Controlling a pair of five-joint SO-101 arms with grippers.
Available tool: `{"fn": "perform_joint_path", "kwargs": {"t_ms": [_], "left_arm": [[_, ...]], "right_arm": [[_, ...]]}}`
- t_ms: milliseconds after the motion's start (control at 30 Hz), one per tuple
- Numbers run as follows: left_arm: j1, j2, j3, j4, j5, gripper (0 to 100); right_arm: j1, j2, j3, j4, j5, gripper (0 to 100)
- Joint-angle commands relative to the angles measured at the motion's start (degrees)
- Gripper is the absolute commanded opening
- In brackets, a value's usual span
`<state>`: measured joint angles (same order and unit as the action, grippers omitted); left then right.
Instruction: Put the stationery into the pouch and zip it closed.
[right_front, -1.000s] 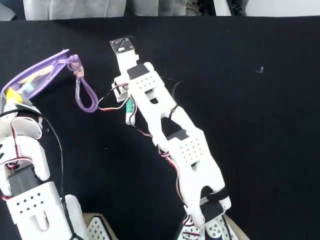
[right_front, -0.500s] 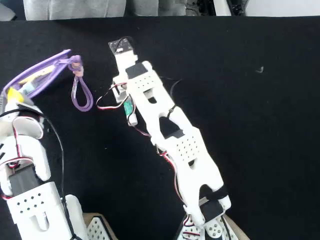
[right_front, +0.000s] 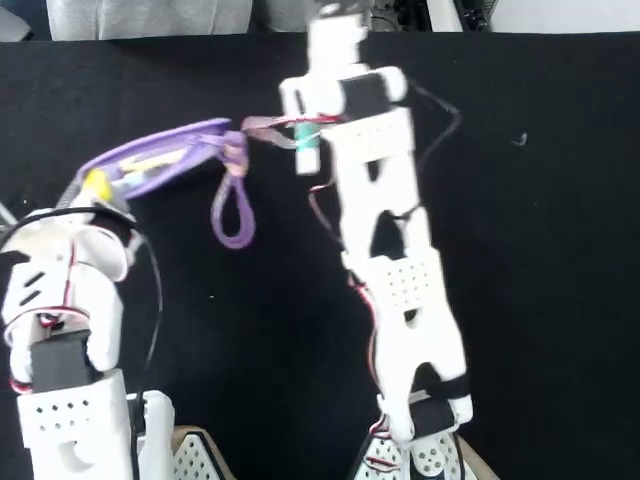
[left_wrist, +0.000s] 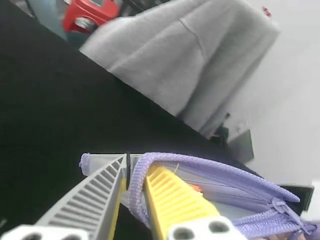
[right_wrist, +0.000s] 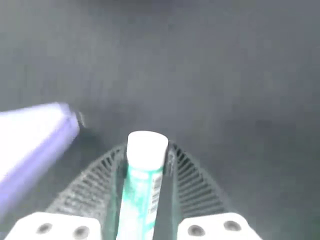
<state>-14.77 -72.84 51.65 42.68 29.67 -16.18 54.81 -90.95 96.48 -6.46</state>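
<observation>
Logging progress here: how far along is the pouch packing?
Done: some items seem inside the open pouch. In hand: left gripper, jaws shut, clamps its rim; right gripper holds a green-white stick near it. Left: insert stick, zip closed.

Black table (right_front: 540, 300), a tiny pale speck (right_front: 519, 140) lying toward its far right

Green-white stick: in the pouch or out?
Out: the right gripper holds the stick beside the purple pouch, not inside it.
</observation>
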Motion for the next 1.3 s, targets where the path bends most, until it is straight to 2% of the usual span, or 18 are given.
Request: {"fn": "perform_joint_path", "kwargs": {"t_ms": [0,267,533,633,967,1267], "left_arm": [[7.25,0.26,-4.97,0.88,-0.35,3],[11.65,11.34,-5.23,1.58,-3.52,3],[13.93,12.22,-5.58,4.75,-3.78,3],[15.6,12.48,-5.58,4.75,-6.24,3],[15.69,12.57,-5.23,4.84,-6.42,3],[15.6,12.57,-4.7,4.4,-6.42,3]], "right_arm": [[5.19,-6.2,-3.91,0.97,-0.44,1.1],[6.77,-15.43,-4.88,0.7,-0.53,1.1],[0.26,-26.15,-4.88,0.44,-0.44,1.1],[-3.08,-29.32,-4.88,-0.7,-0.44,1.1],[-10.11,-30.81,-4.97,-3.52,-0.44,1.1],[-11.52,-37.67,-5.05,1.93,-0.44,1.1]]}}
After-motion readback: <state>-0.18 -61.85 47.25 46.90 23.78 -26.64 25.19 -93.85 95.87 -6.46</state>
